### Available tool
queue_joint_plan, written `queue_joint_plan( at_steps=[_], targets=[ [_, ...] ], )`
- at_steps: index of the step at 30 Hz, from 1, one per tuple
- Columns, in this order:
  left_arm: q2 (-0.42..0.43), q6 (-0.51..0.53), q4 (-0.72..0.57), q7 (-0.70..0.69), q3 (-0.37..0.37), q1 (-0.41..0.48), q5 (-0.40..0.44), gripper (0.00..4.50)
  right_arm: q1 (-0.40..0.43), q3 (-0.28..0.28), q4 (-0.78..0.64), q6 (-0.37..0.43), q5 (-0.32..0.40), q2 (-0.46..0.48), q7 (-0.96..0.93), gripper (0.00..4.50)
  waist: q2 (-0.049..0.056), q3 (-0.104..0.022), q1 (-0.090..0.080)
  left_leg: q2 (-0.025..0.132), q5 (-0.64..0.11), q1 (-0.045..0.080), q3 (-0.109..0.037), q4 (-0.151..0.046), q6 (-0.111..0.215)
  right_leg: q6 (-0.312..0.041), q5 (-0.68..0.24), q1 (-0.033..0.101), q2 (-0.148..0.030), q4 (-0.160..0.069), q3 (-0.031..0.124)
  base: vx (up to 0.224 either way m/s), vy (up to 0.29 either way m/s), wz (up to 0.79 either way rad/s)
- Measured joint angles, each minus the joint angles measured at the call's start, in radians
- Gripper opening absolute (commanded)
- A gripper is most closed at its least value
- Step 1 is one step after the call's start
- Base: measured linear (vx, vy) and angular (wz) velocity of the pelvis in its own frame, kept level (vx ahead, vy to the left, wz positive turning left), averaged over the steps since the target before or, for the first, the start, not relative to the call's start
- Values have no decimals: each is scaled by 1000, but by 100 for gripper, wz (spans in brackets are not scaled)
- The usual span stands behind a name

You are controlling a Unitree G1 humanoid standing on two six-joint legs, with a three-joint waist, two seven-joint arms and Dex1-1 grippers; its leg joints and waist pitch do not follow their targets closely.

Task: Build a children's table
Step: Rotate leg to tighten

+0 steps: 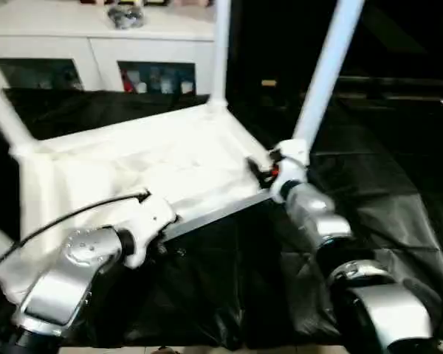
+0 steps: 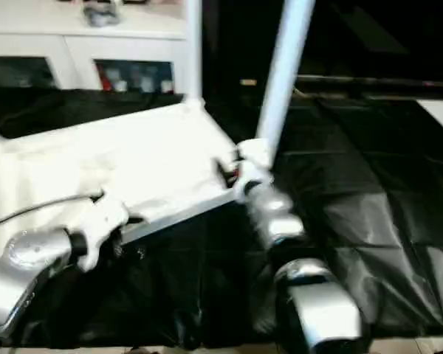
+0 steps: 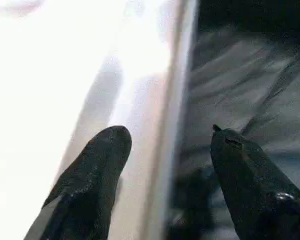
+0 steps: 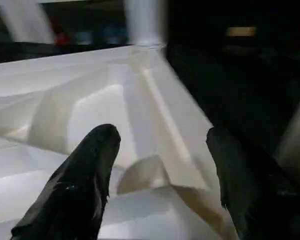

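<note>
From my head cameras, the white plastic square tabletop (image 1: 148, 166) lies ribbed side up on black sheeting (image 1: 369, 199), with white tapered tube legs (image 1: 326, 70) standing in its corners. My wrist views add both grippers spread open: left gripper (image 3: 165, 150) straddling the tabletop's edge, right gripper (image 4: 162, 150) over its corner ribs. Leg tops are cut off.
</note>
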Motion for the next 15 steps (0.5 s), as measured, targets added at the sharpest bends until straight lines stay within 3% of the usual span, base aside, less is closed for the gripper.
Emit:
queue_joint_plan(
  at_steps=[15],
  targets=[
    [-69,-143,146,79,-55,-123,49,315,-29,-34,73,-52,-1,-95,-30,318,4,1,0,1,0,-5,-1,2,0,-2,1,-3,0,3,-2,0,0,0]
  ],
)
